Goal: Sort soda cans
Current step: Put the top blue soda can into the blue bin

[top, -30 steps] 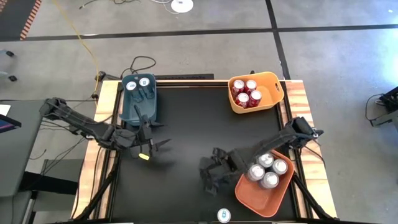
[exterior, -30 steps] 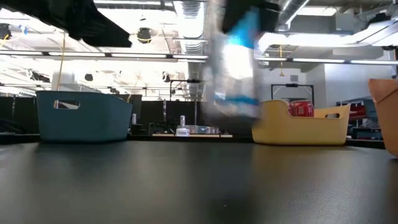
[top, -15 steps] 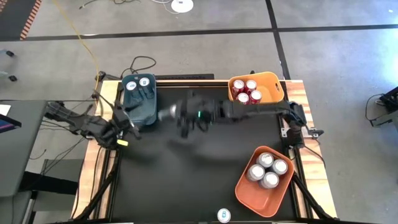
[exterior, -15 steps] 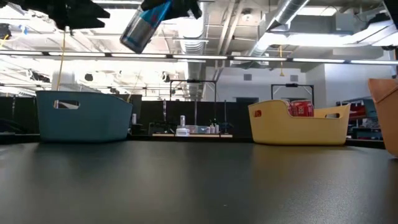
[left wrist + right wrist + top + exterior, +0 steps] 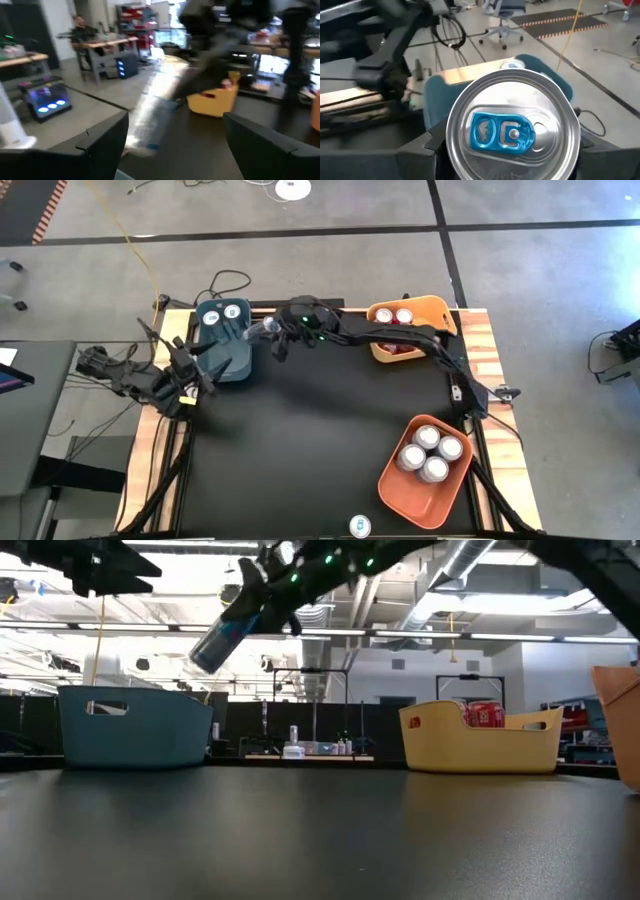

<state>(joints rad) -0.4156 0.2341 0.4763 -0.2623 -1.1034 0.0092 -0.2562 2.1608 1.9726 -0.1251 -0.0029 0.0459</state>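
Right gripper [image 5: 268,331] clamping a blue soda can with a silver top [image 5: 217,641] — tilted, hanging just beside the dark teal plastic bin [image 5: 224,350], left gripper [image 5: 190,370] spreading wide at that bin's near edge.

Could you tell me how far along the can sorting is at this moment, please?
Mostly done: silver cans fill the orange bin, red cans sit in the yellow bin, and blue cans lie in the blue bin. In hand: the right pincer holds a blue can near the blue bin. Left: dropping it in. One loose can still stands at the table's front edge.
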